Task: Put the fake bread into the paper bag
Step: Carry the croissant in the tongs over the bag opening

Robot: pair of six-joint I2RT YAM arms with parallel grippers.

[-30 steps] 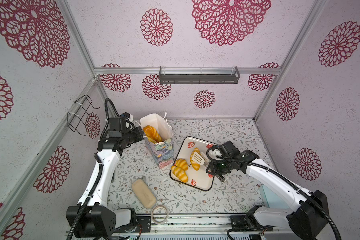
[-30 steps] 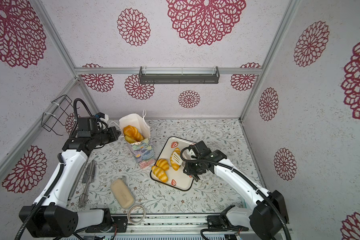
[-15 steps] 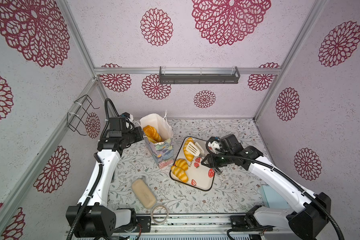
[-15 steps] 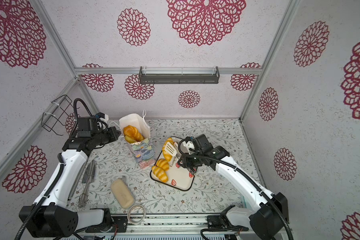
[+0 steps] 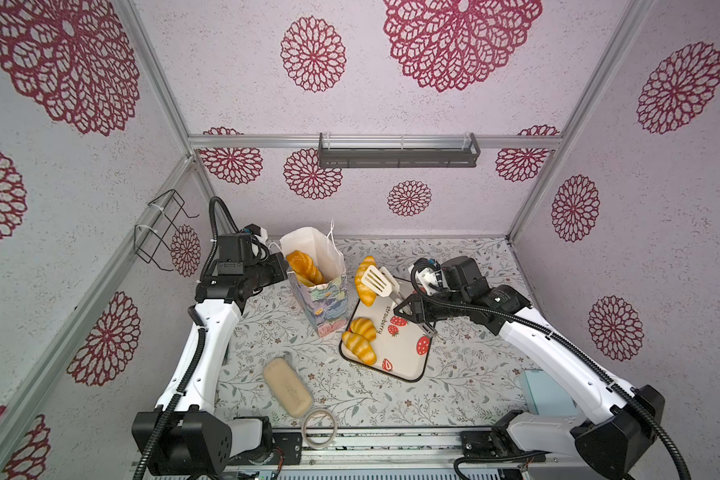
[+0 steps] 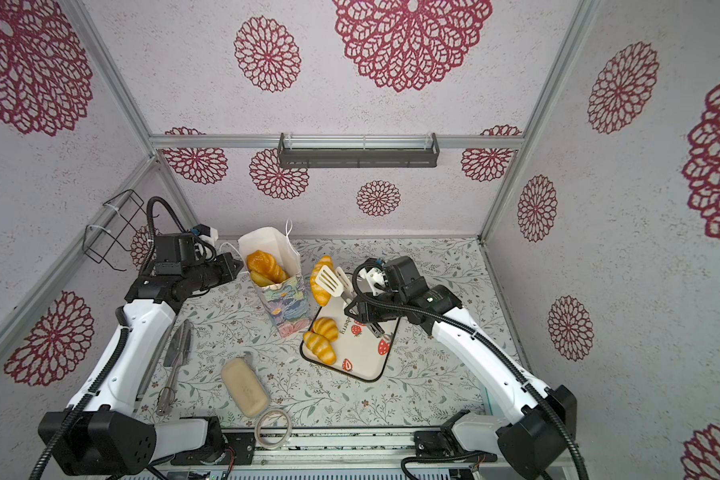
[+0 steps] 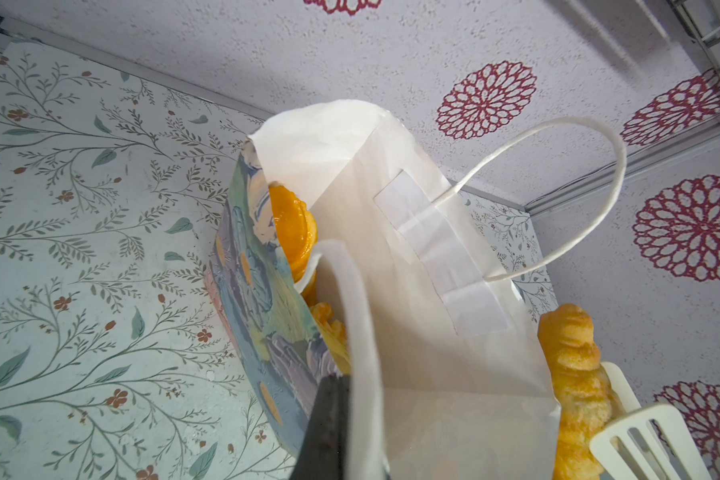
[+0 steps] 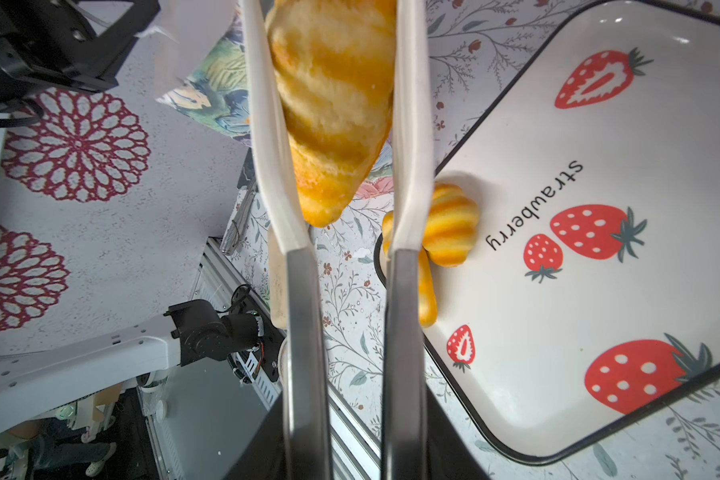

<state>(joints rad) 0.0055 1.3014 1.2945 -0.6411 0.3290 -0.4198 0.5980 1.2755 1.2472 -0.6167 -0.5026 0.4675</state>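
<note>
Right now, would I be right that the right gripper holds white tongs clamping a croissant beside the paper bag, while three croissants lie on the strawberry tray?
Not quite: only two croissants lie on the strawberry tray, as both top views show. The rest holds: the right gripper holds the white tongs, which clamp a third croissant beside the paper bag.

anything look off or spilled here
Nothing stands out: the left gripper pinches the rim of the upright pastel flowered paper bag, and white slotted tongs in the right gripper hold a glossy striped croissant beside it.
</note>
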